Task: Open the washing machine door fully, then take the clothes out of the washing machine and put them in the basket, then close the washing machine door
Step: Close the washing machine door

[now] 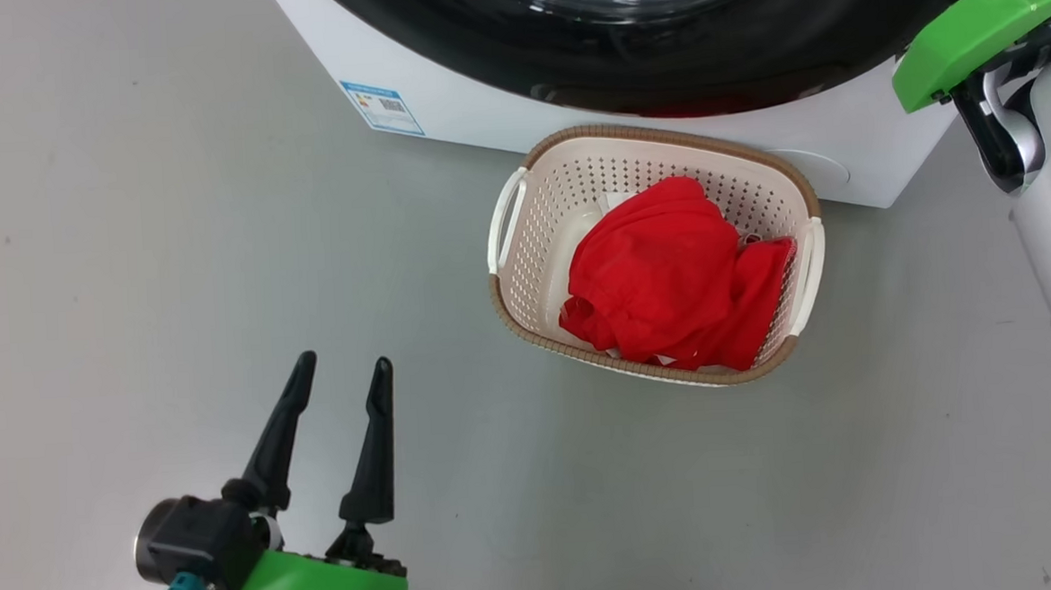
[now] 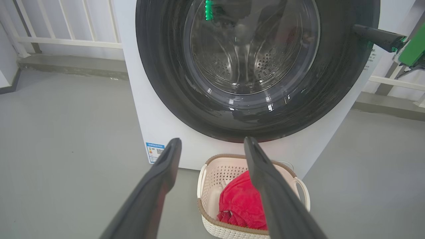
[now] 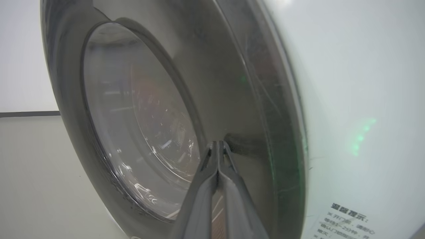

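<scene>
I see the door [image 2: 159,66] glossy black around clear glass, basket [image 1: 536,240] perforated plastic, clothes [image 1: 668,269] soft cloth, floor [image 1: 173,259] matt.

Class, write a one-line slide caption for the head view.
Red clothes lie in the basket on the floor before the washing machine; the open left tool hovers nearby.

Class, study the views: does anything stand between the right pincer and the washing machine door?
Nothing visible does. The shut right pincer has its tips right at the washing machine door, at its black rim. Whether they actually touch it cannot be told.
</scene>
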### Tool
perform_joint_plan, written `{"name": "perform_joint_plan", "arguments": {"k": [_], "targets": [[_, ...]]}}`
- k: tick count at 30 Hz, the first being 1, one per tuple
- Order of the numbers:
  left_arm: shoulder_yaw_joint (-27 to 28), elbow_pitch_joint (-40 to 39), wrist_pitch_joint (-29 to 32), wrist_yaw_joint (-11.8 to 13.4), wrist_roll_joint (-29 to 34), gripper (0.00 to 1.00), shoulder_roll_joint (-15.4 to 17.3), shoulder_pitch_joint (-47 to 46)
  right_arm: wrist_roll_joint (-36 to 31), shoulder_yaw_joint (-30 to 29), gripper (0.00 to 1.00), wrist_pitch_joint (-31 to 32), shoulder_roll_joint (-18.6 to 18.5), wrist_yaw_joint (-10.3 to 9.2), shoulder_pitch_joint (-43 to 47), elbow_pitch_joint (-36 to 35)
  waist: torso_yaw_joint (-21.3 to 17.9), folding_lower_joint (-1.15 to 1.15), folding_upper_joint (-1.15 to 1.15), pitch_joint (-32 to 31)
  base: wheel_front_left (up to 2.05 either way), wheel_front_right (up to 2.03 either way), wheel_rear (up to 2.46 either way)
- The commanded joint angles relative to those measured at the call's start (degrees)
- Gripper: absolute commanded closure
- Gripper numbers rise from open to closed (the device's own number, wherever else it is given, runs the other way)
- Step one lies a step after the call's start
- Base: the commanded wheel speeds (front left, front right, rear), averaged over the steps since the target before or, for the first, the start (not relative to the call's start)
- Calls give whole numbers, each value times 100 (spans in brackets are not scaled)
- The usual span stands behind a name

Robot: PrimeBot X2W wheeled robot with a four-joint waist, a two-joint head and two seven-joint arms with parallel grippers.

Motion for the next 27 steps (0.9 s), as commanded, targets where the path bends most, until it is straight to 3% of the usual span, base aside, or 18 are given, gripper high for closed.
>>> {"name": "perform_joint_plan", "arguments": {"k": [1, 14, 15, 16, 27], "targets": [[161, -139, -51, -37, -54, 0, 66, -107, -96, -162, 100, -36, 24, -56, -211, -89, 8, 0, 0, 40, 0, 0, 0], [111, -61, -51, 22, -59, 0, 66, -159, -400, -552, 98, -36, 339, -56, -120, -145, -125, 0, 0, -2, 0, 0, 0], [124, -55, -51, 40, -57, 0, 66, -164, -375, -523, 58, -36, 362, -56, -80, -204, -159, 0, 0, -13, 0, 0, 0], [133, -48, -51, 53, -55, 0, 66, -169, -322, -519, 3, -36, 394, -56, -25, -253, -197, 0, 0, -27, 0, 0, 0], [185, 125, -51, 85, 40, 0, 73, -182, -151, -415, 0, -36, 657, -56, 951, -895, -790, 0, 0, -346, 0, 0, 0]]}}
